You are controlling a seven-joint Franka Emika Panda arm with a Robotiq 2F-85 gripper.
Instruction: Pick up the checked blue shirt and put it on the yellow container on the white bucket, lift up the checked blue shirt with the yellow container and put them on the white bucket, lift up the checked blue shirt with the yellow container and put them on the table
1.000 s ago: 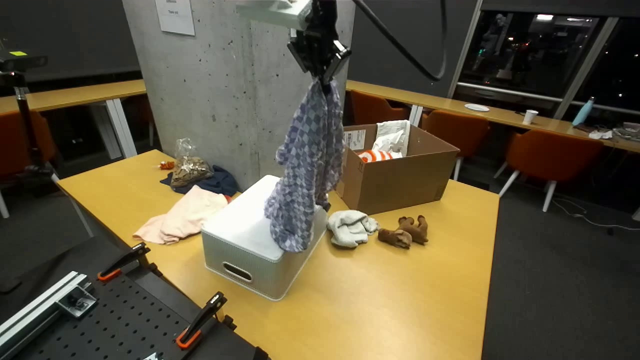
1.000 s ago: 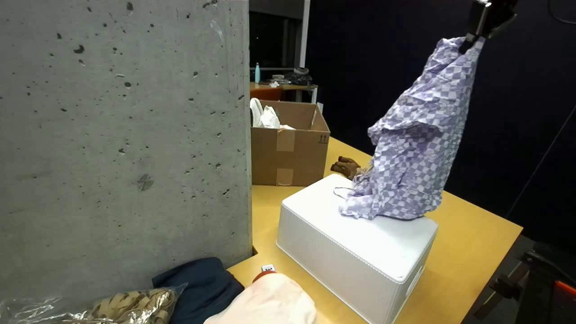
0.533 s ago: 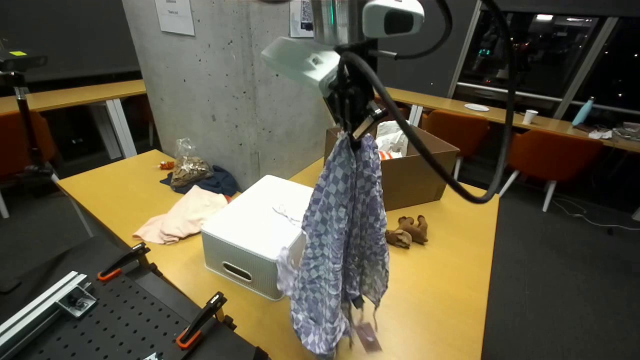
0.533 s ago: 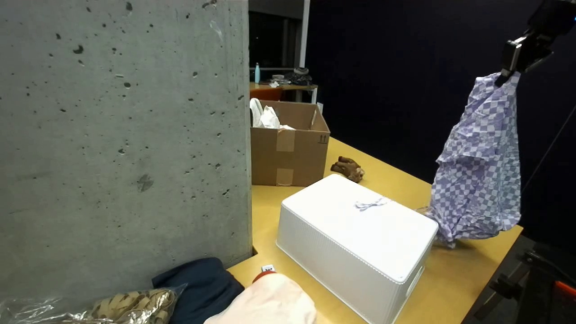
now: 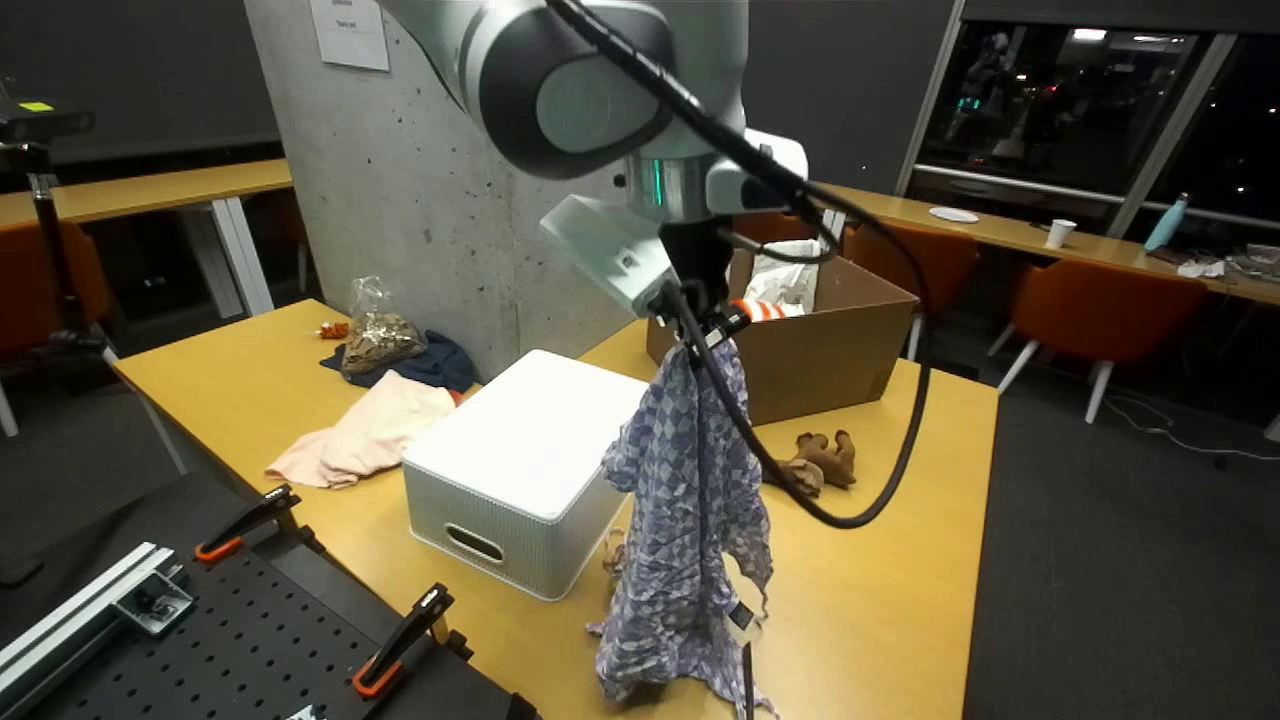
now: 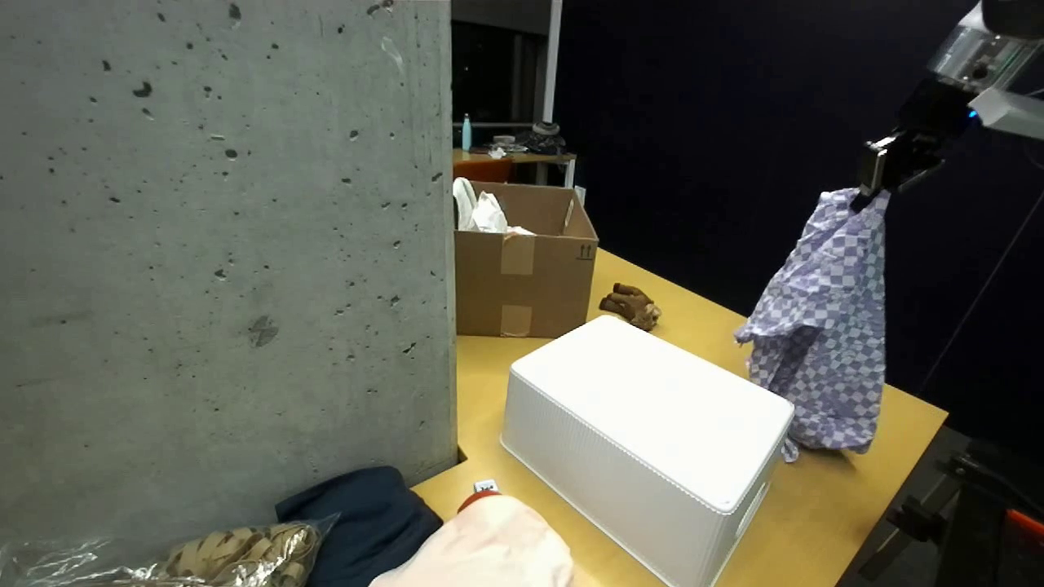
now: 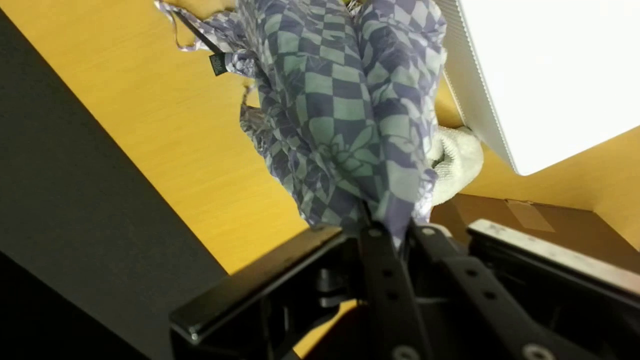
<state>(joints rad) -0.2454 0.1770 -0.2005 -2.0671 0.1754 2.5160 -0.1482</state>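
Purple-blue checks cover the one shirt [image 5: 660, 530], pinched in the claw [image 7: 392, 224]; in an exterior view it hangs at six o'clock from there, its lower end near the counter [image 5: 880, 580]. Around it I count one white box [image 5: 525, 430] at ten o'clock, one cardboard box [image 5: 820, 375] at one, one brown toy [image 5: 825, 462] at two, one pink cloth [image 5: 365, 435] and one bag [image 5: 378, 345] on one dark cloth [image 5: 442, 362], also at ten, and, in the wrist view, one pale towel [image 7: 460, 160]. Against half a second ago, the claw sits lower, and the strip of shirt then on the white box has slid off.
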